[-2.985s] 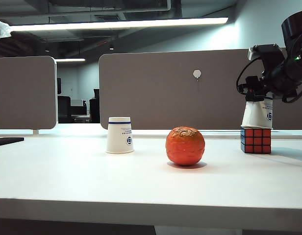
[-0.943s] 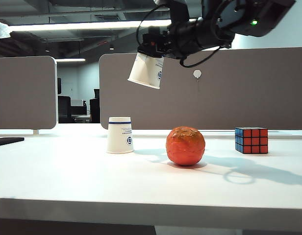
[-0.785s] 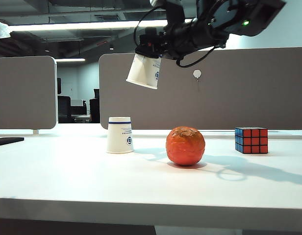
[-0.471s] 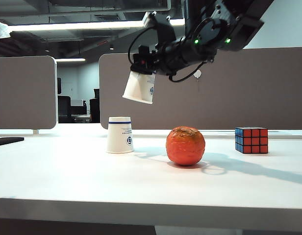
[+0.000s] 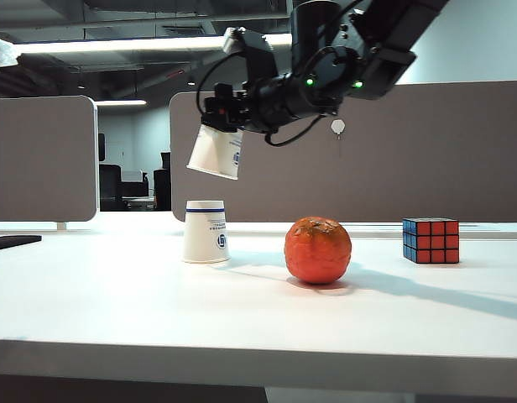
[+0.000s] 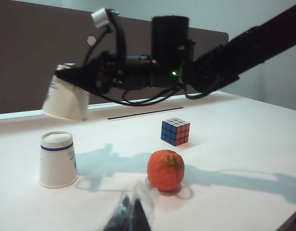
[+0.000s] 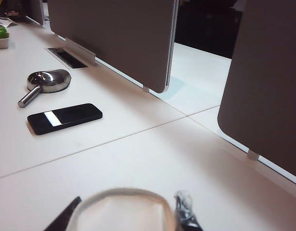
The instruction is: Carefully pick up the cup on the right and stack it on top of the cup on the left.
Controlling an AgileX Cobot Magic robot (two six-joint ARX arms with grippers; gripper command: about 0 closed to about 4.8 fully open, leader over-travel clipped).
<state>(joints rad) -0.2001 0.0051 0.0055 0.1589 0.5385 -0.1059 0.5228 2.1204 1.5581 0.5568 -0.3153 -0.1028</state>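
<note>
An upside-down white paper cup [image 5: 205, 232] with a blue band stands on the left of the table; the left wrist view shows this cup [image 6: 56, 160] too. My right gripper [image 5: 218, 126] hangs in the air just above it, shut on a second white cup [image 5: 215, 154]. That held cup [image 6: 65, 99] is tilted, mouth down and to the left. In the right wrist view its rim [image 7: 121, 195] sits between the two fingers of the right gripper [image 7: 124, 216]. My left gripper [image 6: 133, 211] hovers low over the table's near side, fingers together and empty.
An orange [image 5: 317, 250] lies right of the standing cup, with a Rubik's cube [image 5: 430, 240] further right. Grey partition panels [image 5: 326, 151] close the table's far edge. On this side of them a black phone [image 7: 65, 118] and a metal dish [image 7: 47, 82] lie on a neighbouring desk.
The right arm lifted the cup off the Rubik's cube, carried it left over the orange and lowered it towards the standing cup. The left gripper has not moved.
</note>
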